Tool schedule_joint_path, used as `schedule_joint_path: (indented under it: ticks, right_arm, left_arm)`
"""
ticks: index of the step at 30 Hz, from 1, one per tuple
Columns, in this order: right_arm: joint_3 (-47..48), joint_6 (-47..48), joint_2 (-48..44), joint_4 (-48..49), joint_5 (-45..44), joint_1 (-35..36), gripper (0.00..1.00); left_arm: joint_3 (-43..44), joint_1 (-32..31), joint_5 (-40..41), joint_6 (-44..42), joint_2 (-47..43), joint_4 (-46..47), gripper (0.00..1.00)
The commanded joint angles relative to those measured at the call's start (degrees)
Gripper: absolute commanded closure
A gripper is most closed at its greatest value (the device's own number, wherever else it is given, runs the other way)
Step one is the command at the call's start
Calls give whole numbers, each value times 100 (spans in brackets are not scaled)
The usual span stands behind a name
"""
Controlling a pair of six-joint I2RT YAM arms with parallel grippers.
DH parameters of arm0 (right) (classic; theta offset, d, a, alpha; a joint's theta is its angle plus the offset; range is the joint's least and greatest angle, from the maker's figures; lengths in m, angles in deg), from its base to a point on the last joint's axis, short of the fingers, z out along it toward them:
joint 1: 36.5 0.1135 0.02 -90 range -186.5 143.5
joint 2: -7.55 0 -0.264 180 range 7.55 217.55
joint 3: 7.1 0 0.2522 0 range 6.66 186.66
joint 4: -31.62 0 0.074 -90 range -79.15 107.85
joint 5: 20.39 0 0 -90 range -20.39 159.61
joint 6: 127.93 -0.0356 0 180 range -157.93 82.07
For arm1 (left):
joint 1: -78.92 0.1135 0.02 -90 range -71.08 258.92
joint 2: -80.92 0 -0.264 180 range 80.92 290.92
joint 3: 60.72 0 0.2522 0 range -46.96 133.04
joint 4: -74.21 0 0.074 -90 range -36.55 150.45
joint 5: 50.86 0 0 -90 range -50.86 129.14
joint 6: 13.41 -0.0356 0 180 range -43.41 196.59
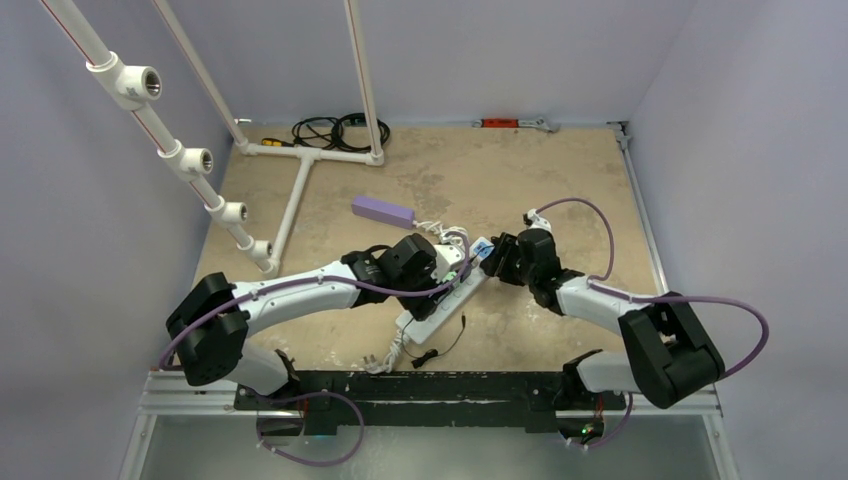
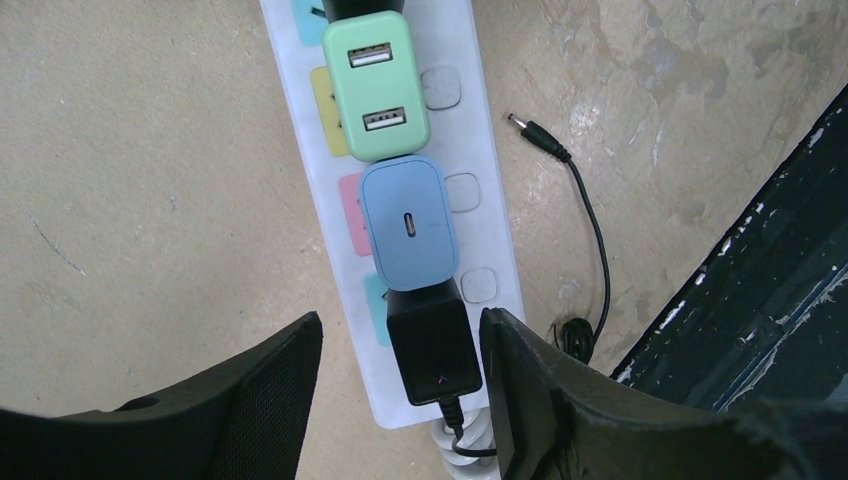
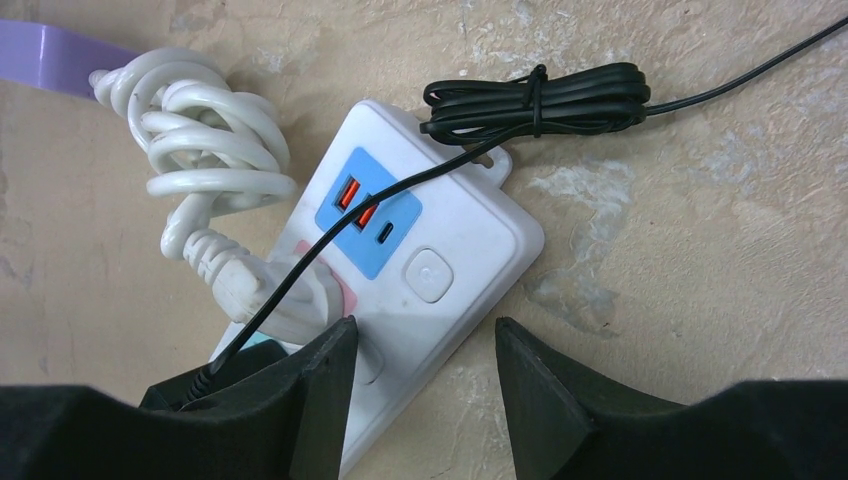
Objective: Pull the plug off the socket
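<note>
Top external view: the power strip point(image 1: 432, 308) lies diagonally near the middle of the table point(image 1: 560, 180). The left gripper point(image 1: 447, 272) hangs over it, and the right gripper point(image 1: 492, 256) meets its far right end. A purple box point(image 1: 383, 211) lies farther back, apart from the strip. Having both arms on one strip suggests that one is to brace it while the other pulls.

Left wrist view: a green adapter point(image 2: 376, 88), a blue adapter point(image 2: 410, 220) and a black plug point(image 2: 432, 345) sit in a row on the strip. The left fingers point(image 2: 265, 400) stand apart, straddling the black plug. One is close against its side and the other leaves a clear gap, so nothing is clamped yet. The plug sits fully in its outlet.

Right wrist view: the right jaws stand open astride the strip's end, which carries a blue USB panel point(image 3: 368, 212). One finger is over the strip body, the other over bare table. The likely purpose is to pin the strip against the pull. A coiled white cord point(image 3: 205, 130) lies beside this end. A tied black cable point(image 3: 540, 100) runs on across the panel and could snag.
</note>
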Motion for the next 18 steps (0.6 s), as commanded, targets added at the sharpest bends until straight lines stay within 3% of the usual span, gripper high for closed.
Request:
schedule_joint_path:
  ticks: [1,11,18]
  right_arm:
    - [184,88,-2,137,29,-19,44]
    - [236,84,91,96,-18,-18,45]
    - [258,88,122,76,-43,-22,45]
  left_arm:
    - [60,4,94,60,55,-33,43]
    - [102,-5,111,43,246,-83,54]
    - [109,-18,97,38,237,-62,80]
